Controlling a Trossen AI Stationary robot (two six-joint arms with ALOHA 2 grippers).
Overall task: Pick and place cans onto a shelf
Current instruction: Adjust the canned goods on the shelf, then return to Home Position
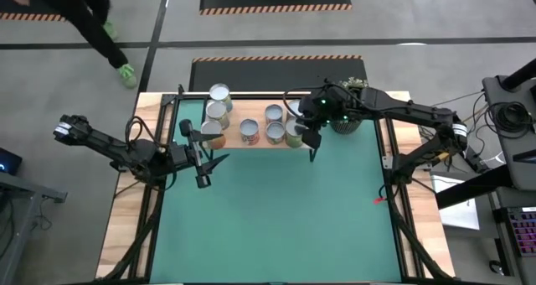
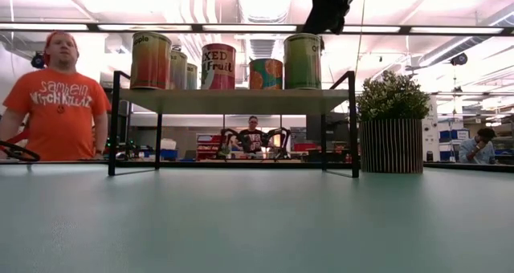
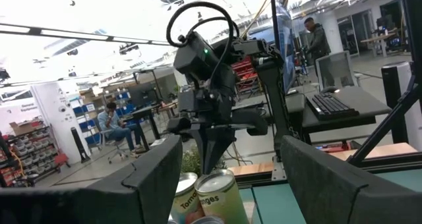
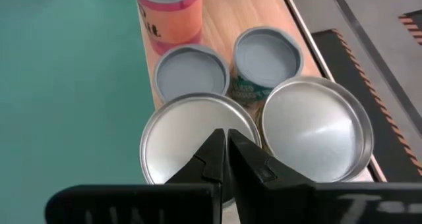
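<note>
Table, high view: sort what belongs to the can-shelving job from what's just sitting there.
Job:
- cans, all on the shelf
- shelf
- right tool, shut, above the cans
- left tool, open, by the shelf's left end

Just there:
- potted plant
- green mat

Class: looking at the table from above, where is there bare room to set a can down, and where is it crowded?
The green mat lies bare in front of the shelf, between the two arms. The shelf is crowded: cans fill most of it, with the right pincer, shut, at its right end beside the potted plant.
</note>
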